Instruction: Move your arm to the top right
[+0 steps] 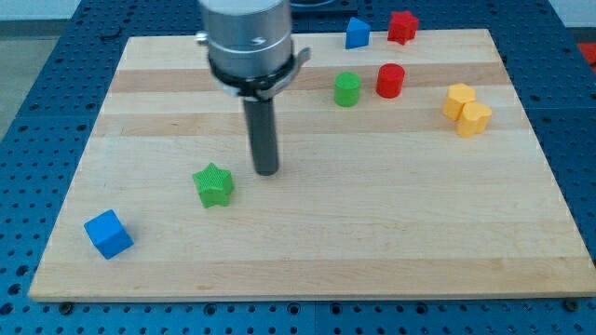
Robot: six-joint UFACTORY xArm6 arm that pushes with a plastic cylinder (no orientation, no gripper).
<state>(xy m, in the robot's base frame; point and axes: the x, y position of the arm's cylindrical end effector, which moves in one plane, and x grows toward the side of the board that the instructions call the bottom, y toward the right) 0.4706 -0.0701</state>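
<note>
My tip (267, 171) rests on the wooden board (372, 242), left of the board's middle. A green star block (214, 185) lies just to the tip's lower left, apart from it. A green cylinder (347, 89) and a red cylinder (390, 81) stand up and to the right of the tip. A blue block (357, 33) and a red star-like block (402, 27) sit at the view's top edge of the board, toward the right.
Two yellow blocks (467, 110) touch each other near the board's right side. A blue cube (108, 234) lies at the lower left corner. The board rests on a blue perforated table (37, 102).
</note>
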